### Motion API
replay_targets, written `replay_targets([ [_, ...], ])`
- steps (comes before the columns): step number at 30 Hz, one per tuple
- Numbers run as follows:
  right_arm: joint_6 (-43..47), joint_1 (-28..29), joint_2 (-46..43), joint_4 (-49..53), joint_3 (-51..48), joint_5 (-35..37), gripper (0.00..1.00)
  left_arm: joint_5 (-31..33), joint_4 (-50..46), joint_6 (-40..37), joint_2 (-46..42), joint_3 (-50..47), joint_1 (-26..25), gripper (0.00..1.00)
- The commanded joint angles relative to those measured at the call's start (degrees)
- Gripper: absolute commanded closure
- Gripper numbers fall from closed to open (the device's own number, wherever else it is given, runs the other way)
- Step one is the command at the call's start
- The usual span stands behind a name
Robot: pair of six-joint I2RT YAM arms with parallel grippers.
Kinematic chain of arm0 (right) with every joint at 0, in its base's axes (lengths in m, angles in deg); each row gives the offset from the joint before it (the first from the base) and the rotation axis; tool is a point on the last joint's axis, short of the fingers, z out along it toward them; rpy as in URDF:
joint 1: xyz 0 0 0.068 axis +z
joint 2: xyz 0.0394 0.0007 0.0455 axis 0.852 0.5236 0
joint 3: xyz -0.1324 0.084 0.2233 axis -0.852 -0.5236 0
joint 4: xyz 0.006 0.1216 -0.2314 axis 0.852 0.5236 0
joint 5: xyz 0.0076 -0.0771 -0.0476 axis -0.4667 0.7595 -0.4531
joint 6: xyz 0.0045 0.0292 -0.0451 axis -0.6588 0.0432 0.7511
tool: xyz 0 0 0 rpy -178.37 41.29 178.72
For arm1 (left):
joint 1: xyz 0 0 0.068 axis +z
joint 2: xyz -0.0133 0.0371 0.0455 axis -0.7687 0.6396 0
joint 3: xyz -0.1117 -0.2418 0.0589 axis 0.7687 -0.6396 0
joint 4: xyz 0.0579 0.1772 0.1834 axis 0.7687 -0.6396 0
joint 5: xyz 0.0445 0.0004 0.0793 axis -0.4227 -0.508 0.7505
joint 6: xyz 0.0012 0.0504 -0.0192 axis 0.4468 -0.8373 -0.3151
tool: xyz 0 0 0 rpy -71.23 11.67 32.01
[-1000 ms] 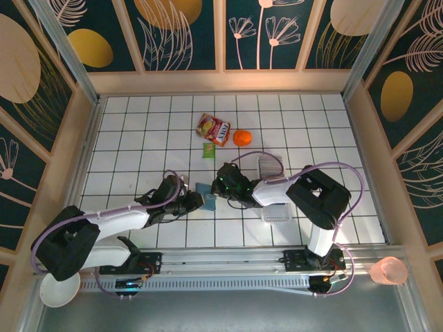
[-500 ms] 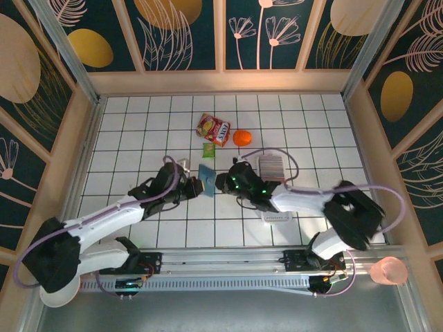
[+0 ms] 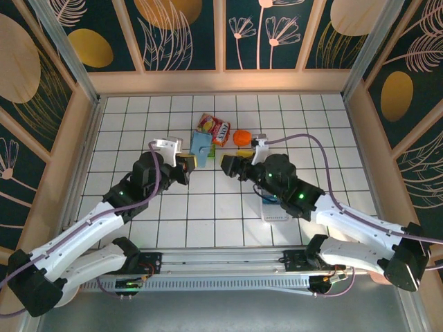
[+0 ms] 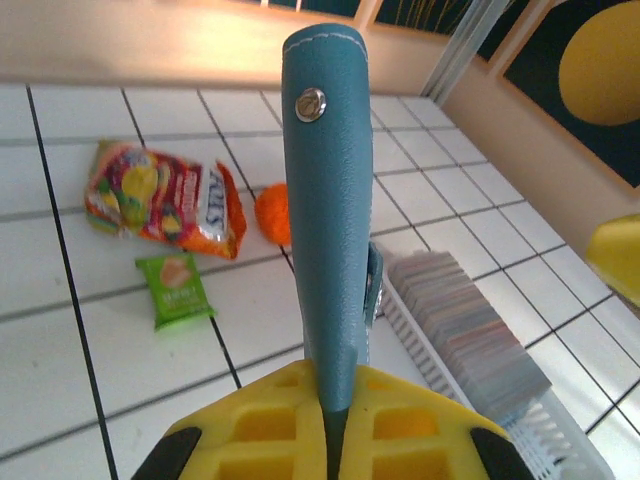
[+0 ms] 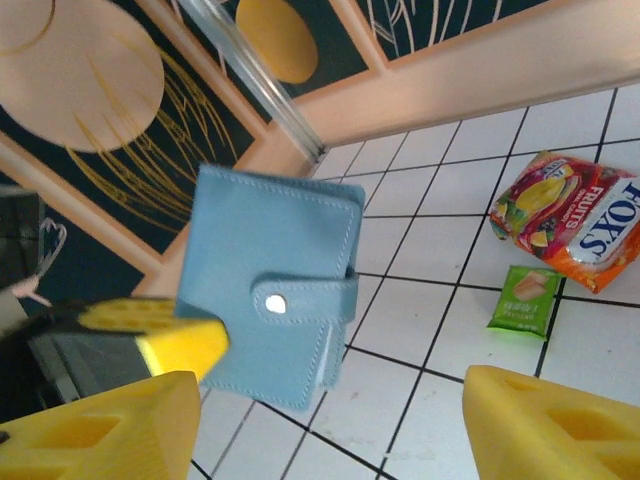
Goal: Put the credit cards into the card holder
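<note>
The left gripper [image 3: 187, 162] sits just above the middle of the top view, clamped shut on the lower edge of the teal wallet [image 3: 201, 143]. The wallet is held up off the tiles, in front of the snack bag [image 3: 214, 128] and to the left of the orange [image 3: 242, 137]. The right gripper [image 3: 232, 164] faces it from the right with its jaws apart and nothing in them. The lift looks meant to offer the wallet to this second gripper in mid-air. Part of the clear tray [image 3: 277, 213] shows lower right of centre, under the right arm.

In the left wrist view, the left gripper's yellow fingers [image 4: 250, 430] close on the wallet's bottom edge at the lower middle of the frame. The wallet stands upright and edge-on, its metal snap [image 4: 310, 103] near the top. A grip this low leaves the flap and upper part free to be worked. The cards [image 4: 470, 320] stand on edge in a packed row inside the tray at lower right, well apart from the wallet, so none appears loaded yet.

In the right wrist view, the right gripper's two yellow fingers [image 5: 90, 430] stand wide at the bottom corners with only bare tiles between them. The wallet's flat face fills the left centre, and its strap is snapped shut. The left gripper's pad [image 5: 170, 342] pinches its lower left edge. The green packet [image 5: 525, 298] and the snack bag lie on the tiles at the right. The strap probably has to be undone before any card can go in.
</note>
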Motion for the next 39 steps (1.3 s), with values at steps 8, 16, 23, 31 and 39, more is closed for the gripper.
replay_targets([
  [8,-7.55,-0.47,9.22,1.77,10.40,-11.36,0.38,0.04,12.83,-8.23,-3.64,-4.07,-0.25,1.00],
  [16,-8.40,-1.28,15.84,4.94,17.12,-10.81,0.38,-0.67,13.70,-7.99,-3.78,-4.75,-0.19,1.00],
  [23,-8.73,-1.42,18.24,4.71,18.69,-11.89,0.37,-1.00,13.44,-7.84,-4.12,-5.04,-0.16,1.00],
  [31,-8.48,-1.56,20.41,5.13,19.69,-11.17,0.35,-2.13,13.10,-7.16,-4.25,-5.02,-0.23,1.00],
  [39,-7.94,-2.55,21.48,8.12,19.49,-5.22,0.36,-1.74,12.39,-6.97,-4.34,-4.86,-0.18,1.00],
])
